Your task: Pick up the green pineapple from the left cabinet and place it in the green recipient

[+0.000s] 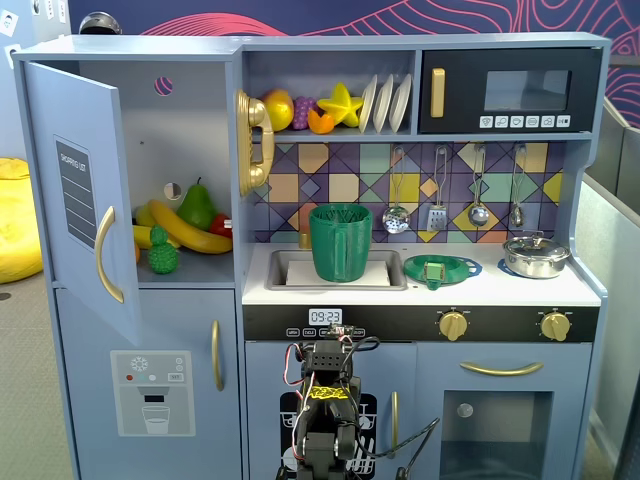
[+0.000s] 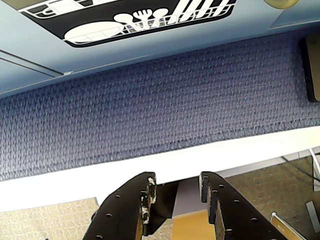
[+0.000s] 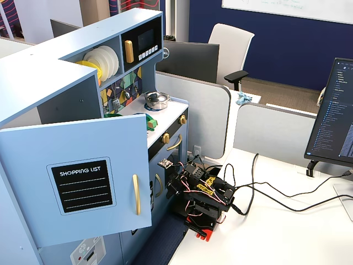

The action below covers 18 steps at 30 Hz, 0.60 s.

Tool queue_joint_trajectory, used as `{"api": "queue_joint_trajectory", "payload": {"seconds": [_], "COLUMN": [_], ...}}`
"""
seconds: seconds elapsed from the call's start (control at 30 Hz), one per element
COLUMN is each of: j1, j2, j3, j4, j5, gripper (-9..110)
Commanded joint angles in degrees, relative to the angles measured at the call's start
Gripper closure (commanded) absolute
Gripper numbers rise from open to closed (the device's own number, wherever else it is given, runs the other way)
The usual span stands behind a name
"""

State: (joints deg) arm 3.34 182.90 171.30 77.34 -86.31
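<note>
The green pineapple (image 1: 163,255) sits on the shelf of the left cabinet (image 1: 190,130), at the front left beside a banana. The cabinet's blue door (image 1: 75,190) stands open; in the other fixed view this door (image 3: 77,182) hides the shelf. The green recipient (image 1: 340,243) stands upright in the sink. The arm (image 1: 325,420) is folded low in front of the toy kitchen, far below both; it also shows in the other fixed view (image 3: 201,199). In the wrist view my gripper (image 2: 177,182) points down at a blue mat, jaws apart with nothing between them.
A banana (image 1: 185,230) and a dark-green pear (image 1: 197,205) lie behind the pineapple. A flat green strainer dish (image 1: 440,270) and a steel pot (image 1: 535,255) sit on the counter. The blue mat (image 2: 160,100) lies under the kitchen. Cables (image 3: 276,193) and a monitor (image 3: 336,121) are on the white desk.
</note>
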Motion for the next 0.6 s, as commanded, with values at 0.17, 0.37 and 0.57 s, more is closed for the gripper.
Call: {"api": "queue_joint_trajectory", "payload": {"seconds": [0.17,0.37,0.57], "j1": [-0.35,-0.35,-1.58], "j2": [-0.79,-0.79,-0.79], "j3": [0.44,0.44,0.44], "j4": [10.46,10.46,10.46], "j5": [-0.26,-0.26,-0.35], "gripper": [100,100,100]}}
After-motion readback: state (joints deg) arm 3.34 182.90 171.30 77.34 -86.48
